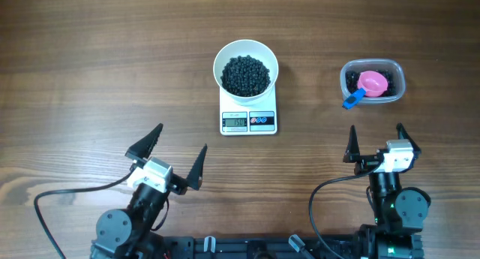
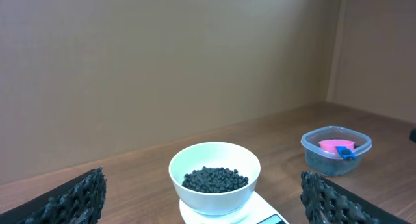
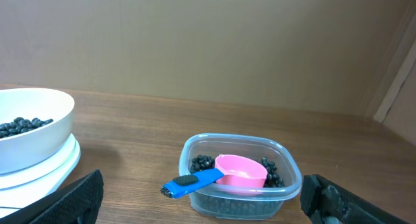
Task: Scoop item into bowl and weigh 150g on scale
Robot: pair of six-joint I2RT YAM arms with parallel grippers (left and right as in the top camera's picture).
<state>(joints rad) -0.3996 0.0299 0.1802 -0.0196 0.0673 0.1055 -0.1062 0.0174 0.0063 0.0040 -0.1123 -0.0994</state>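
While both arms are raised at the near edge of the brown wooden table (image 1: 82, 71), the round plain white bowl (image 1: 246, 43) stands centred on the small white, nearly square digital kitchen scale (image 1: 249, 110) in the middle of the table. A heap of tiny round black beans (image 1: 246, 75) fills the bowl's floor, well below the rim. The scale's grey LCD display (image 1: 235, 122) and two small buttons (image 1: 261, 121) face the robot; the digits are too small to read for sure.

The clear rounded-rectangular plastic tub (image 1: 401, 82) stands to the right of the scale, well apart from it. It holds more black beans under a pink scoop with a blue handle (image 1: 373, 82). The scoop bowl lies inside the tub and the handle pokes over the near-left rim.

The left gripper (image 1: 181, 137) is near-left of the scale, its black fingers spread wide, empty and touching nothing. Its wrist view has the bowl between the two fingertips, far off. The right gripper (image 1: 376, 127) is just on the near side of the tub, apart from it. Its fingers are also spread wide and empty, and its wrist view shows the tub and scoop between them.
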